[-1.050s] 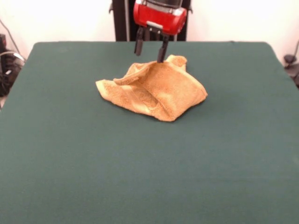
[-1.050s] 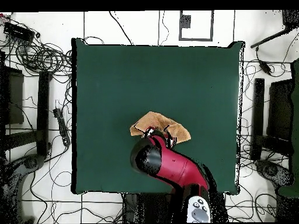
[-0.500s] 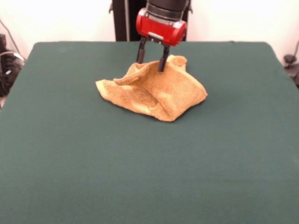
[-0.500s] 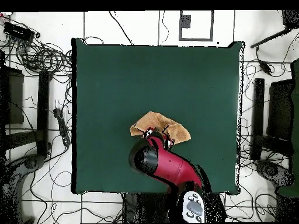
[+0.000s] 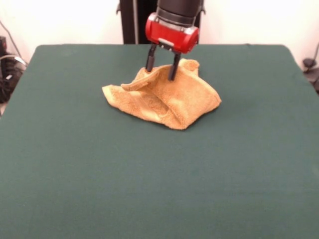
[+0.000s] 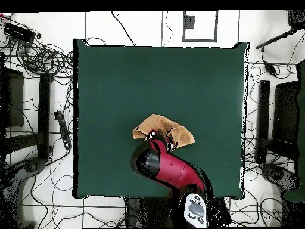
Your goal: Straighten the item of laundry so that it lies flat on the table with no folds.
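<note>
One towel point(image 5: 164, 98): golden-orange, crumpled into a raised heap with several folds, not flat.
Towel's place: on the table point(image 5: 159, 174), toward the far middle of it, well clear of every edge.
Gripper point(image 5: 160, 73): spread apart, straddling the towel's raised far ridge, one finger on each side, nothing pinched.
Arm point(image 6: 170, 170): red and black, over the table's edge nearest the robot, covering part of the towel from above.
</note>
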### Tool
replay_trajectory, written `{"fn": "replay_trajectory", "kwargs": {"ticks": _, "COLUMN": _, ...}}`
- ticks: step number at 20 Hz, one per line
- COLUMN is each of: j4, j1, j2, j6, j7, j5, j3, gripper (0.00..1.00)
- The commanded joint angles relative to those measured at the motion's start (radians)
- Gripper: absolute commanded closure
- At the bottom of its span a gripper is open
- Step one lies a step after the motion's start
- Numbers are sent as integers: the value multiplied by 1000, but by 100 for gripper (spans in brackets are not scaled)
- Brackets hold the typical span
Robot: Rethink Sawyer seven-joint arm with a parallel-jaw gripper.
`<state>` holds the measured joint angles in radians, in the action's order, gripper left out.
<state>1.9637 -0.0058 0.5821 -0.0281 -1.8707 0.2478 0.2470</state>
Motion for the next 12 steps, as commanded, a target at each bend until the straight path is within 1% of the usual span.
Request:
{"fn": "replay_trajectory", "kwargs": {"ticks": 1, "j4": 26, "j1": 43, "j2": -51, "j6": -35, "j7": -255, "j5": 61, "j3": -81, "gripper": 0}}
{"fn": "replay_trajectory", "kwargs": {"ticks": 2, "j4": 24, "j1": 46, "j2": -52, "j6": -39, "j7": -254, "j5": 60, "j3": -78, "gripper": 100}}
{"fn": "replay_trajectory", "kwargs": {"ticks": 9, "j4": 17, "j1": 79, "j2": -58, "j6": -14, "j7": -260, "j5": 87, "j3": -49, "gripper": 100}}
{"fn": "replay_trajectory", "kwargs": {"ticks": 12, "j4": 16, "j1": 111, "j2": -54, "j6": 15, "j7": -254, "j5": 102, "j3": -19, "gripper": 100}}
